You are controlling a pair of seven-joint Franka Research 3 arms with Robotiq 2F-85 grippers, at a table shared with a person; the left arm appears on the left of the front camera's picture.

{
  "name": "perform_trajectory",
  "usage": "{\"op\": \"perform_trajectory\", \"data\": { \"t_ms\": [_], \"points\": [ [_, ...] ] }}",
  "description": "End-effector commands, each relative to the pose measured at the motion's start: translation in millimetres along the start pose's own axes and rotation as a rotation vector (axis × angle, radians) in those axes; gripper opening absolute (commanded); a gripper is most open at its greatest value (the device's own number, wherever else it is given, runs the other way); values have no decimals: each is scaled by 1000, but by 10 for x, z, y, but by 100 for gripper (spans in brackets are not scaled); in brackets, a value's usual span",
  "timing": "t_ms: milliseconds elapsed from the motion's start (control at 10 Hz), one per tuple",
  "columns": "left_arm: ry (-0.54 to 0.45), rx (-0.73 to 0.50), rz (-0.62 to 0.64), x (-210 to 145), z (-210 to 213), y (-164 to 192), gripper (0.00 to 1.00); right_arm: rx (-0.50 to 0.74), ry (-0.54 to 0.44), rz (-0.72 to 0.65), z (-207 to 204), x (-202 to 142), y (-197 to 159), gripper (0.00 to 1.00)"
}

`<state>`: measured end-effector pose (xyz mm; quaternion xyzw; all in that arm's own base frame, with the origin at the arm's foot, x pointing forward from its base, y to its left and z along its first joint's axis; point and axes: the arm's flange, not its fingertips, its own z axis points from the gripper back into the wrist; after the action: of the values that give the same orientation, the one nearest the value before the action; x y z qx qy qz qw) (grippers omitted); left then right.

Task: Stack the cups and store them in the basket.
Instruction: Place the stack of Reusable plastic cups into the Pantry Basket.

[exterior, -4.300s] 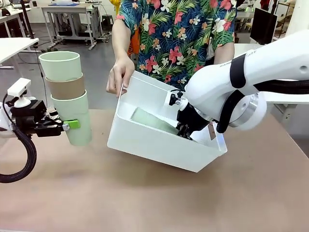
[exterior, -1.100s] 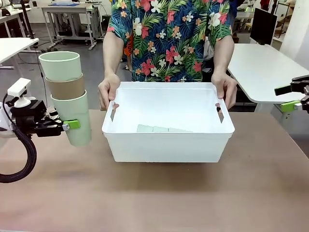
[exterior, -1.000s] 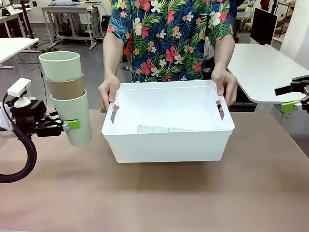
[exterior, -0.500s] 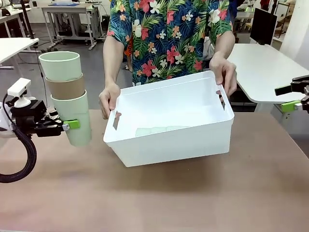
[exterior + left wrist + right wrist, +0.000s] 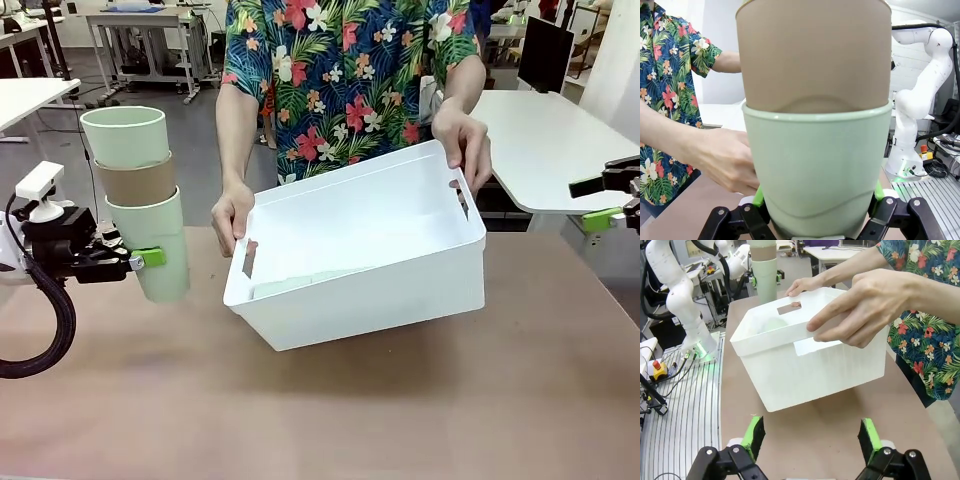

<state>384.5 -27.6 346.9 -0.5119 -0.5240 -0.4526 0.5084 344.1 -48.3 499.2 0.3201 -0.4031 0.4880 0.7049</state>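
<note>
A stack of three cups, mint at the bottom, brown in the middle, mint on top, stands upright in the air at the left. My left gripper is shut on the bottom mint cup, with the brown cup nested in it. A person's two hands hold the white basket above the table, tilted with its left end low. Pale mint cups lie inside along its low side. My right gripper hangs open at the far right, apart from the basket; its pads hold nothing.
One hand grips the basket's left slot, the other hand its raised right rim. The brown table lies bare in front of the basket. White tables stand behind the person.
The right gripper, in the basket 4.3 s ago, has withdrawn to the right edge. Over the last second the person lifted the basket's right end, tipping it leftward. The left gripper and stack stayed still.
</note>
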Motion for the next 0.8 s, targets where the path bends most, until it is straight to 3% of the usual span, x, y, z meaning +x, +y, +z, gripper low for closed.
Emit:
{"op": "perform_trajectory", "data": {
  "t_ms": [0, 200, 700],
  "points": [
    [-14, -3, -11, 55, -1, -14, 86, 3, -20, -12, 20, 59, -6, 100],
    [0, 0, 0, 0, 0, 0, 86, 3, -20, -12, 20, 59, -6, 100],
    [125, 62, -6, 708, -114, -100, 86, 3, -20, -12, 20, 59, -6, 100]
  ]
}}
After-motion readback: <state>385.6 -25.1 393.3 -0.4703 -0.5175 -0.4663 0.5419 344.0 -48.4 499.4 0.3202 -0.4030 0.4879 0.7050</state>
